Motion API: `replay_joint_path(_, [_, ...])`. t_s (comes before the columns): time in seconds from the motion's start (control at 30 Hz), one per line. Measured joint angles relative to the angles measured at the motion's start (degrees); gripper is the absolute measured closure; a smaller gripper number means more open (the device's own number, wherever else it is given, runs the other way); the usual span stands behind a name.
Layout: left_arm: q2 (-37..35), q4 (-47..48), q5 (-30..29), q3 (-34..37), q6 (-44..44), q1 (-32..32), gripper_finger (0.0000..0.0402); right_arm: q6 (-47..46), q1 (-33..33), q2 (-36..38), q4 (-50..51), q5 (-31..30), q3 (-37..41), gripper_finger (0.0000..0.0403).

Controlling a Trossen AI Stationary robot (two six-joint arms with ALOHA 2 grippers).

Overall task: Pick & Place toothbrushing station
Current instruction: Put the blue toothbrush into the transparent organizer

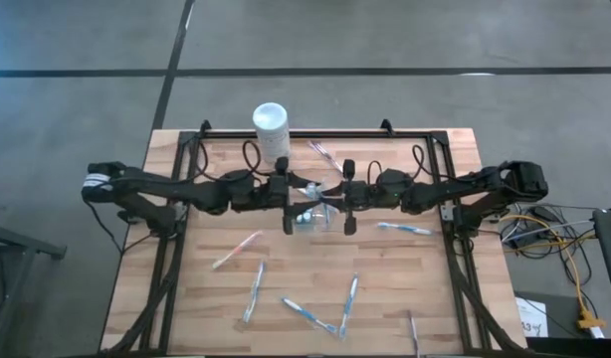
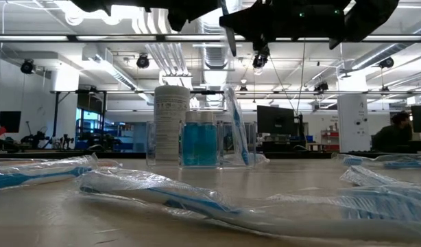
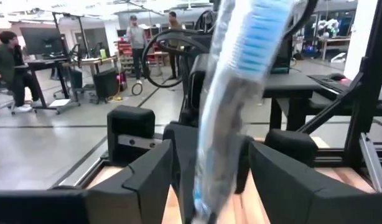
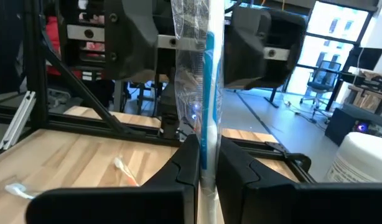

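Observation:
A toothbrush in a clear wrapper (image 4: 206,74) stands upright above the table's middle, with my right gripper (image 4: 206,162) shut on it. My left gripper (image 3: 209,168) faces it from the table's left side. It is open, one finger on either side of the toothbrush (image 3: 234,93), and touches nothing that shows. Below them the see-through toothbrushing station (image 2: 200,143) stands on the table (image 1: 310,219), blue showing inside it. Another wrapped toothbrush (image 2: 236,127) stands tilted at the station's right side. My right gripper pinches the wrapped toothbrush low on its handle (image 4: 207,146) between its two fingers. The fingers come in level from the table's right side and lie across it. The toothbrush stands upright, most of its length above the fingers, lifted clear of the table.
A white canister (image 1: 270,124) stands at the far edge, just behind the station. Several wrapped toothbrushes lie loose on the near half (image 1: 254,288) and at the right (image 1: 405,229). Black frame rails (image 1: 447,214) run along the table's sides. People stand in the room beyond (image 3: 7,68).

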State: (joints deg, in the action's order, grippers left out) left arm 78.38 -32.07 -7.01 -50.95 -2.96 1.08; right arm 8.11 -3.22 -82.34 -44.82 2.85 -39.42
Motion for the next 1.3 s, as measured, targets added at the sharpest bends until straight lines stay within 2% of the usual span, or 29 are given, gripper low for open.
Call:
replay_joint_path(0.13, [0.92,0.32,-0.02,-1.40,-2.30,0.00,0.0187,0.05,0.30,0.10,-0.02,0.06,0.00,0.0381])
replay_joint_path(0.23, [1.62,0.23,0.01,-2.05,-3.16,-0.21,0.0208,0.05,0.49,-0.03,0.00,0.11,-0.04,0.0381])
replay_joint_path(0.33, [2.09,0.49,0.47,-2.34,-3.47,-0.35,0.0261,0.05,0.61,-0.03,0.04,0.11,-0.04,0.0380])
replay_joint_path(0.47, [2.09,0.51,3.22,-2.37,-4.65,-0.39,0.0369,0.20,0.62,0.06,0.10,0.35,-0.06,0.0379])
replay_joint_path(0.5, [2.06,0.41,4.47,-2.37,-4.74,-0.41,0.0378,0.21,0.65,0.08,0.22,0.34,-0.13,0.0378])
replay_joint_path(0.7, [1.05,2.14,5.45,-2.40,-5.19,-0.41,0.0377,-0.93,0.63,0.19,1.57,0.41,-0.24,0.0336])
replay_joint_path(0.87, [-4.33,5.43,5.99,-2.40,-5.19,-0.35,0.0378,-2.23,0.52,0.22,2.83,1.46,-0.23,0.0281])
replay_joint_path(1.1, [-13.92,18.35,2.24,-1.70,-1.80,-0.21,0.0378,-4.93,0.39,2.73,7.44,1.64,-0.07,0.0228])
replay_joint_path(1.2, [-16.82,18.46,1.47,2.99,0.04,-0.17,0.0378,-4.93,0.56,5.11,9.35,2.41,1.13,0.0224])
replay_joint_path(1.3, [-18.62,11.09,1.17,10.70,2.71,-0.23,0.0378,-4.95,1.09,7.37,8.73,6.41,3.60,0.0227])
